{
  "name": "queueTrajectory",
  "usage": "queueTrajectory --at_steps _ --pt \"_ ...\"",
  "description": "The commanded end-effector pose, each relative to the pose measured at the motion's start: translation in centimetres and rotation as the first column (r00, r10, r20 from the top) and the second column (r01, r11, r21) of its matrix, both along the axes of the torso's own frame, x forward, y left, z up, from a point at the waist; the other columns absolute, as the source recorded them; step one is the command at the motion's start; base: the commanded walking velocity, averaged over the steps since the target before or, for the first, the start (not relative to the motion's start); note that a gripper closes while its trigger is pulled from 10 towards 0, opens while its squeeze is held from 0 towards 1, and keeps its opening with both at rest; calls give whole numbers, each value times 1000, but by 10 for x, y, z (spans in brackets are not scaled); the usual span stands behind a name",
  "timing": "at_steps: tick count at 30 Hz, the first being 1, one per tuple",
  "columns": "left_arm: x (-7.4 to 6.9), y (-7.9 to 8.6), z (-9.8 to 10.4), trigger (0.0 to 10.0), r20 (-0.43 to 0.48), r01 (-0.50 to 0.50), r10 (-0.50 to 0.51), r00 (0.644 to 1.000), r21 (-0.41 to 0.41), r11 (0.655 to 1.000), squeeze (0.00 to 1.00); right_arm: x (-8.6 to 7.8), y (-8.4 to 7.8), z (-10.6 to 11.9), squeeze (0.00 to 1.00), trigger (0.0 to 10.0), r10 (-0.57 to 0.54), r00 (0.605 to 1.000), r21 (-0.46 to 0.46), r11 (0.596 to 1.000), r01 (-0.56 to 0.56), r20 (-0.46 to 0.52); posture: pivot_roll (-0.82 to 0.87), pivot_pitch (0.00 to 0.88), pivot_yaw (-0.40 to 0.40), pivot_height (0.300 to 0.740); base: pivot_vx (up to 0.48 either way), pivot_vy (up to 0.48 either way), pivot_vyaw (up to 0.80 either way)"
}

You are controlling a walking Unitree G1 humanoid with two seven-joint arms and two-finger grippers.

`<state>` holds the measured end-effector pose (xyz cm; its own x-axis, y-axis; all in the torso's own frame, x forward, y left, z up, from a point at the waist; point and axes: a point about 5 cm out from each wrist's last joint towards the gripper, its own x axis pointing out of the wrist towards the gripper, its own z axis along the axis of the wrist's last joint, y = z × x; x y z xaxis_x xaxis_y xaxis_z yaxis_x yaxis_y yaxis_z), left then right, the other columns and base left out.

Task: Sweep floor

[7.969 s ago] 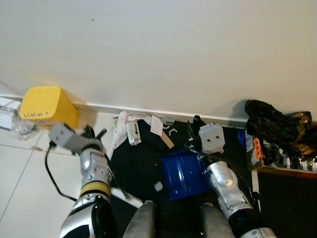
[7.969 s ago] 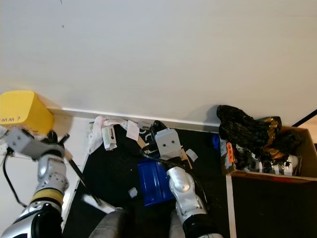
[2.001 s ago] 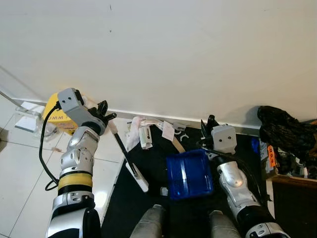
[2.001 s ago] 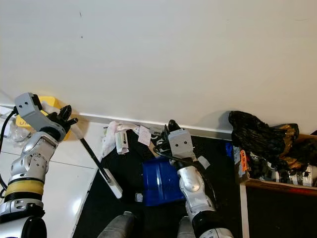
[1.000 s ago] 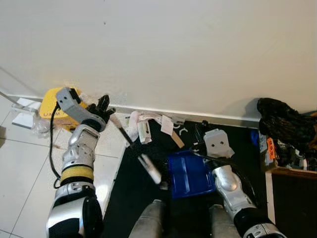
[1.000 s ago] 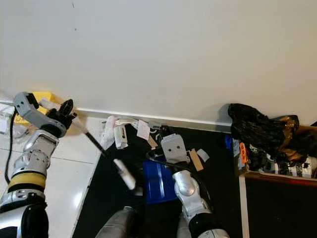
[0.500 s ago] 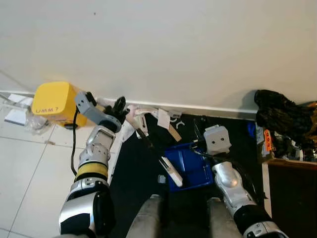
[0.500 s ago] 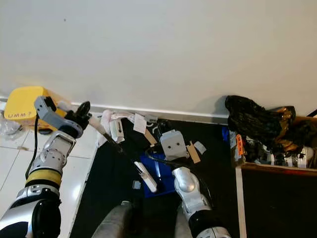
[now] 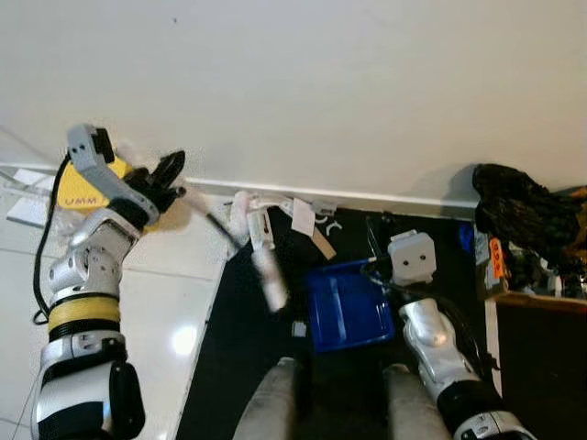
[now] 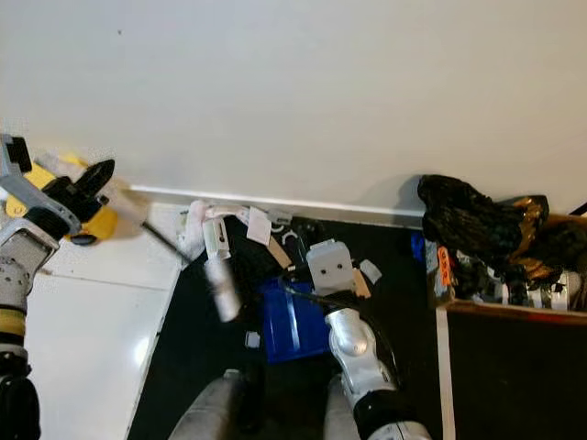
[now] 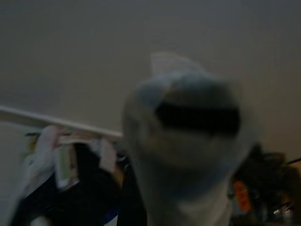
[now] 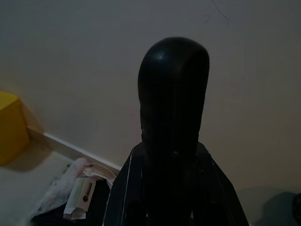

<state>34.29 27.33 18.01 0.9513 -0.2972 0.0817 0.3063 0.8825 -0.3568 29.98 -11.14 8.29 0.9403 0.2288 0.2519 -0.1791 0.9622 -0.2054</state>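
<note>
White tile on my left gives way to a black mat (image 9: 240,367) under my feet, with a plain wall (image 9: 303,92) and its baseboard running across at twelve o'clock. At ten o'clock the left gripper (image 9: 163,179) is raised in front of the yellow box (image 9: 81,191), its fingers clamped on the top of the brush (image 9: 266,275), whose dark handle slants down towards the mat and ends in a pale, blurred head at about six o'clock. Scraps of paper and wrappers (image 9: 266,220) lie heaped along the baseboard at twelve. Just right of the brush head sits the blue dustpan (image 9: 347,307), and the right gripper (image 9: 378,266) holds its black handle with the fingers closed round it, the pan flat on the mat. To do this stroke well, I judge I should keep the pan's open lip pressed down and steady, set the brush head beyond the scraps near the wall, and draw it slowly to the pan so nothing skips over the rim. At two o'clock a black bag (image 9: 523,215) slumps over a box of clutter. My left wrist view is smeared and shows little more than the handle's end, while the head views give the whole slant of the brush; the right wrist view shows the dustpan handle up close with the scraps behind.
</note>
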Motion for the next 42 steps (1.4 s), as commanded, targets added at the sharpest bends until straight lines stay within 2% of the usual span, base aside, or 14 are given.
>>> queueTrajectory --at_steps 1,7,12,15,18,20,26,29,33,36,38,39,40,42 --pt "-4 7 -2 10000 32 -11 11 999 13 1000 0 -14 0 -34 0 10000 -12 983 23 1000 17 -185 163 382 146 740 0 0 0" --pt "-4 -10 -27 10000 34 16 -12 999 -95 995 0 -11 2 -31 0 10000 -11 981 100 995 31 -195 153 394 148 740 0 0 0" --pt "-2 -19 -36 10000 34 20 -17 999 -92 996 0 -13 4 -30 0 10000 7 983 76 997 7 -182 127 403 149 740 0 0 0" --pt "4 -31 -40 10000 44 24 -17 999 -177 984 0 -16 2 -30 0 10000 12 984 65 998 -1 -175 111 411 147 740 0 0 0" --pt "7 -42 -41 10000 49 24 -10 999 -297 954 0 -18 -1 -31 0 10000 7 984 64 998 5 -177 104 417 149 740 0 0 0" --pt "9 -56 -46 10000 37 18 -2 999 -431 902 0 -18 -2 -31 0 10000 3 984 65 998 9 -179 100 419 148 740 0 0 0" --pt "4 -67 -63 10000 -13 -14 8 1000 -518 855 0 -17 0 -29 0 10000 5 985 67 998 6 -175 93 420 152 740 0 0 0" --pt "1 -71 -62 10000 -10 -31 31 999 -596 803 0 -17 0 -28 0 10000 5 985 65 998 6 -171 95 421 147 740 0 0 0" --pt "3 -64 -46 10000 39 -12 44 998 -603 798 0 -18 -1 -28 0 10000 7 985 61 998 4 -173 105 419 145 740 0 0 0" --pt "6 -39 -1 10000 168 38 69 983 -564 825 0 -19 0 -30 0 10000 14 984 58 998 -4 -180 119 419 143 740 0 0 0" --pt "6 -39 -1 10000 168 38 69 983 -564 825 0 -19 0 -30 0 10000 14 984 58 998 -4 -180 119 419 143 740 0 0 0" --pt "5 -30 12 10000 210 56 64 976 -519 853 0 -19 1 -30 0 10000 17 983 58 998 -6 -182 128 419 142 740 0 0 0" --pt "-1 -15 27 10000 249 83 14 968 -373 924 0 -18 4 -30 0 10000 24 982 59 998 -14 -185 130 419 142 740 0 0 0" --pt "-3 -11 30 10000 255 92 -7 967 -323 942 0 -17 4 -30 0 10000 27 982 60 998 -16 -186 137 418 142 740 0 0 0"
